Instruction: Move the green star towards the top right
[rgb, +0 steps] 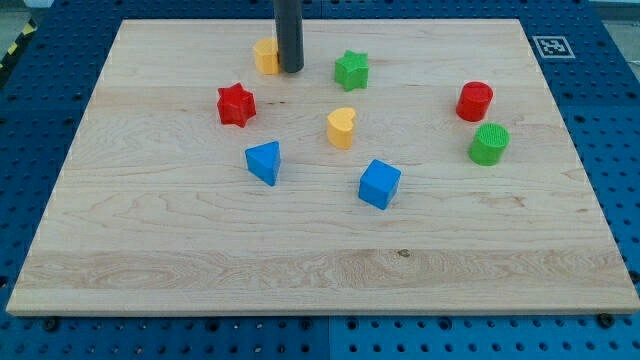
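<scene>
The green star (351, 70) lies on the wooden board (150, 240) near the view's top centre. My tip (291, 70) is the lower end of a dark rod that comes down from the view's top. It stands to the left of the green star with a clear gap between them. It sits right against the right side of a yellow block (265, 56), which the rod partly hides.
A red star (236, 105) lies left of centre, a yellow heart (341, 128) at centre, a blue triangle-like block (264, 162) and a blue cube (379, 184) below. A red cylinder (475, 101) and a green cylinder (489, 144) stand at the right.
</scene>
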